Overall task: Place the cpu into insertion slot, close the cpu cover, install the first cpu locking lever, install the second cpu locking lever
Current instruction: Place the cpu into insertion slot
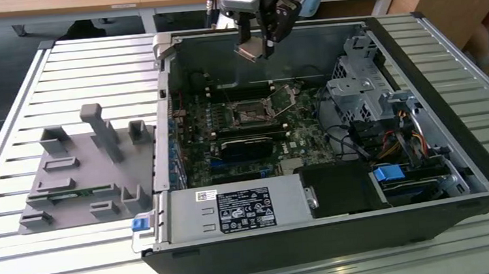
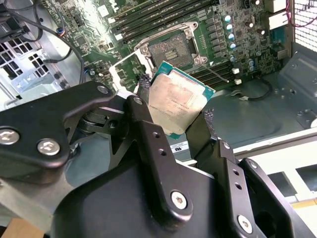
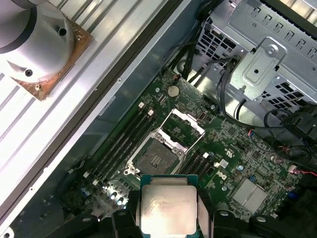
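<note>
My gripper (image 1: 259, 39) hangs above the back of the open computer case (image 1: 454, 140), shut on the cpu (image 1: 251, 50). Both wrist views show the cpu (image 2: 176, 101) (image 3: 167, 209) as a silver-grey square clamped by its edges between the black fingers (image 2: 148, 134), held tilted. Below it on the green board sits the insertion slot (image 1: 250, 113) (image 2: 171, 49) (image 3: 154, 159), open with bare contacts. The cpu cover (image 3: 187, 124) (image 2: 126, 74) stands flipped up beside the slot.
Long black memory slots (image 3: 124, 144) flank the socket. A metal drive cage (image 1: 363, 88) with cables fills the exterior view's right, and a labelled power-supply box (image 1: 232, 210) sits at the front. A grey fixture (image 1: 81, 169) lies on the slatted table (image 1: 16, 129).
</note>
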`<state>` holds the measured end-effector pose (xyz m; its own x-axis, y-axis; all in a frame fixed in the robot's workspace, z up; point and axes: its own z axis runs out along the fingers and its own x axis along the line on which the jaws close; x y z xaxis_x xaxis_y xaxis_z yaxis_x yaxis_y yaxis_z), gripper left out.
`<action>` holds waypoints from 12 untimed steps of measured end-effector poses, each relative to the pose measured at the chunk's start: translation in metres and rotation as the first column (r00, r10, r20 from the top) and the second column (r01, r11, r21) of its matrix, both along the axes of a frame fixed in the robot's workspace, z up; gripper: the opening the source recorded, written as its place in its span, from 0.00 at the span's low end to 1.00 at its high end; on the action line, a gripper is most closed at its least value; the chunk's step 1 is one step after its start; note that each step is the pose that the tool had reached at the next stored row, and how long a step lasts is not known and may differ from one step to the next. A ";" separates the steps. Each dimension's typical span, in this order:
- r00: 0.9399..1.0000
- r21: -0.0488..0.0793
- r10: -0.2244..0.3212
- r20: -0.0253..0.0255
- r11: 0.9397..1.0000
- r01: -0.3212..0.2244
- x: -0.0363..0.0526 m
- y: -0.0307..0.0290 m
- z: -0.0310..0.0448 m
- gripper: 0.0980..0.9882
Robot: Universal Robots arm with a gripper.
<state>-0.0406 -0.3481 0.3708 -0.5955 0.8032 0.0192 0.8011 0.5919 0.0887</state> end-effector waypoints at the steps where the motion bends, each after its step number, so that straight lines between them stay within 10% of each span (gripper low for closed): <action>1: 1.000 0.000 -0.003 0.000 1.000 0.003 0.0000 0.0000 0.0000 0.50; 12: 0.999 0.000 -0.036 0.000 0.999 0.036 0.0000 0.0000 -0.0006 0.50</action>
<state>-0.0406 -0.3481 0.3702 -0.5660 0.8242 0.0192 0.8220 0.5625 0.0887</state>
